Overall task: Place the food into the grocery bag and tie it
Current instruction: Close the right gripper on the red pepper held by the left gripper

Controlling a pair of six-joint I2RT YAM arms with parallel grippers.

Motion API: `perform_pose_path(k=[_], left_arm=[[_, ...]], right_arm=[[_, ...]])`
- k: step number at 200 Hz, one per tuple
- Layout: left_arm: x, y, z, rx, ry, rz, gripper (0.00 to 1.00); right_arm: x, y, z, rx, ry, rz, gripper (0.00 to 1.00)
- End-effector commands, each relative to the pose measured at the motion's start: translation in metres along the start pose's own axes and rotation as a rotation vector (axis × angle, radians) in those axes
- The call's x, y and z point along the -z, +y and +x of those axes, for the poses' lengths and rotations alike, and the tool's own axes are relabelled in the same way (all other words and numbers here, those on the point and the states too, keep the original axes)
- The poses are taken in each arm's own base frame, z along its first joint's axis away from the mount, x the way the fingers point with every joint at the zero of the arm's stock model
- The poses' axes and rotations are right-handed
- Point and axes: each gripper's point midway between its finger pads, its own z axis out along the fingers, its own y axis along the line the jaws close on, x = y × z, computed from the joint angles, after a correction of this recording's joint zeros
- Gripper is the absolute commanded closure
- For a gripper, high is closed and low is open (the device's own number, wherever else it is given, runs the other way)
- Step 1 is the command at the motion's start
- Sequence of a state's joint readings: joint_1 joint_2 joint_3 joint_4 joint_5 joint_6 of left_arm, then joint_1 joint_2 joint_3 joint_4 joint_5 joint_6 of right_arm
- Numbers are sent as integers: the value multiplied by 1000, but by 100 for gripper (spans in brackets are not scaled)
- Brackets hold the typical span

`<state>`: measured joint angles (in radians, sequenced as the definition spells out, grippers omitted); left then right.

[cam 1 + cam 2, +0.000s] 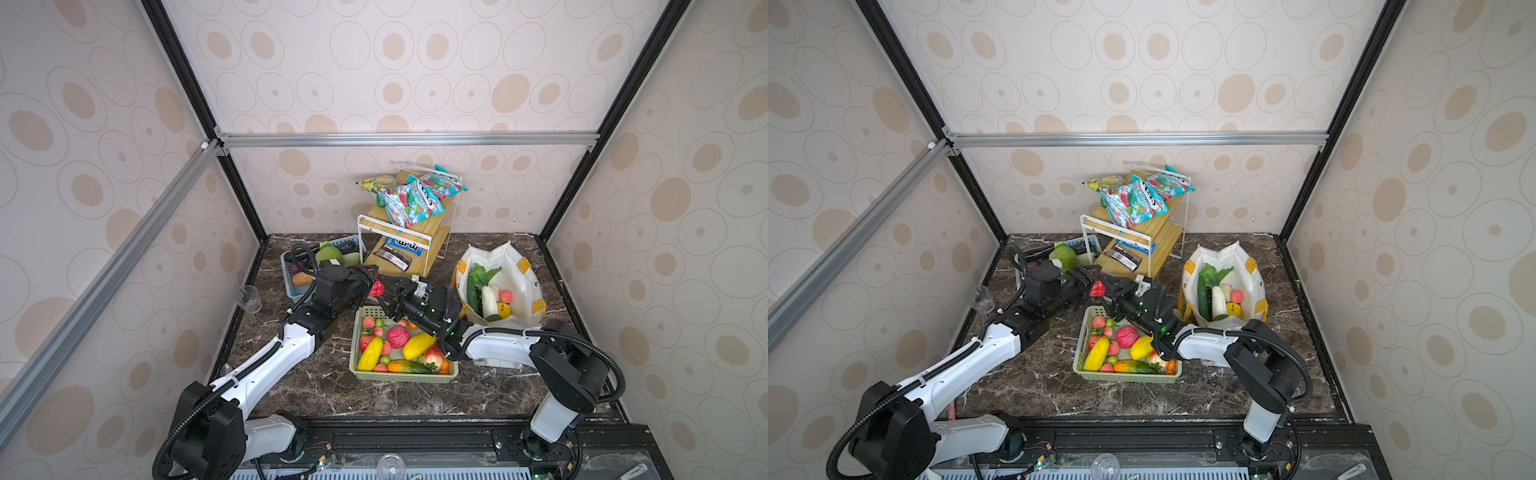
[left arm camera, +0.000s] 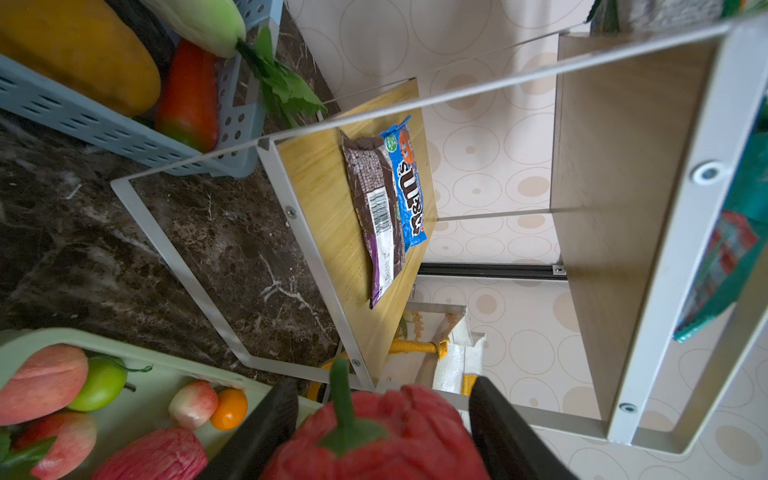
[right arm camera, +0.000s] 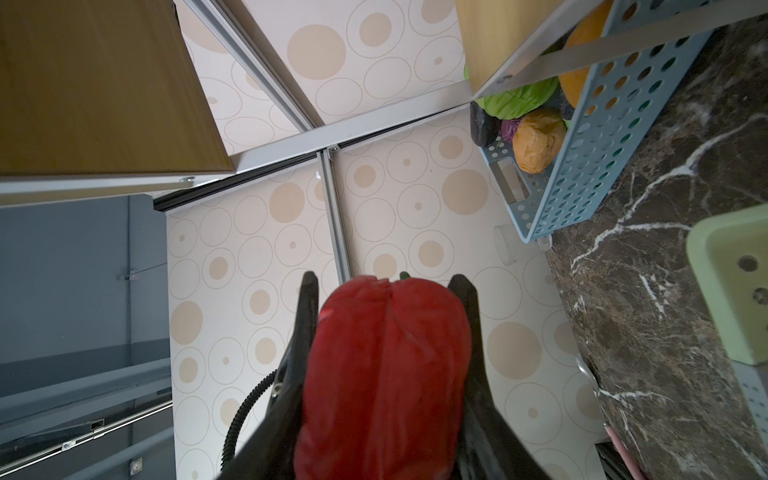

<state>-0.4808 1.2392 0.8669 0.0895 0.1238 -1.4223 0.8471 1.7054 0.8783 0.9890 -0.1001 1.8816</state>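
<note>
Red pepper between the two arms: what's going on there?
Looks like a handover. The left pincer and right pincer meet at the red pepper just beyond the green basket. The right one presses it from both sides; the left brackets it too, grip unclear. The grocery bag stands open on the right with several foods already inside.

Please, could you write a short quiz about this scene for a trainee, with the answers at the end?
1. True or false: the grocery bag already holds some food.
2. Which thing sits between the left gripper and the right gripper?
3. The teal snack packets lie: A) on top of the shelf rack B) in the grocery bag C) in the left gripper.

Key: 1 true; 2 the red pepper; 3 A.
</note>
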Motion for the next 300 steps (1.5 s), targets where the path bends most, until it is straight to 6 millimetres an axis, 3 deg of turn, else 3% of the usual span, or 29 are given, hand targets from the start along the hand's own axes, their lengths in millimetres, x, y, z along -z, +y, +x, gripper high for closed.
perform_pose_path(k=[1, 39, 100, 155, 195, 256, 275, 300], left_arm=[[6, 2, 7, -6, 12, -20, 30], [13, 6, -1, -31, -32, -68, 22], [32, 22, -16, -65, -102, -186, 21], [60, 32, -60, -166, -241, -278, 21], [59, 22, -79, -396, -214, -363, 21], [71, 11, -100, -589, -262, -468, 22], [70, 14, -101, -616, -253, -493, 22], [68, 20, -100, -642, -236, -520, 22]], right_arm=[[6, 9, 9, -58, 27, -37, 48], [11, 1, 8, -59, 22, -15, 49], [20, -7, 1, -45, 1, 14, 50], [25, -11, 6, -19, 28, 53, 51], [34, -16, 10, 36, 53, 112, 52], [58, -17, 14, 144, 101, 216, 52], [68, -10, 22, 195, 150, 246, 52], [90, -2, 19, 310, 149, 339, 52]])
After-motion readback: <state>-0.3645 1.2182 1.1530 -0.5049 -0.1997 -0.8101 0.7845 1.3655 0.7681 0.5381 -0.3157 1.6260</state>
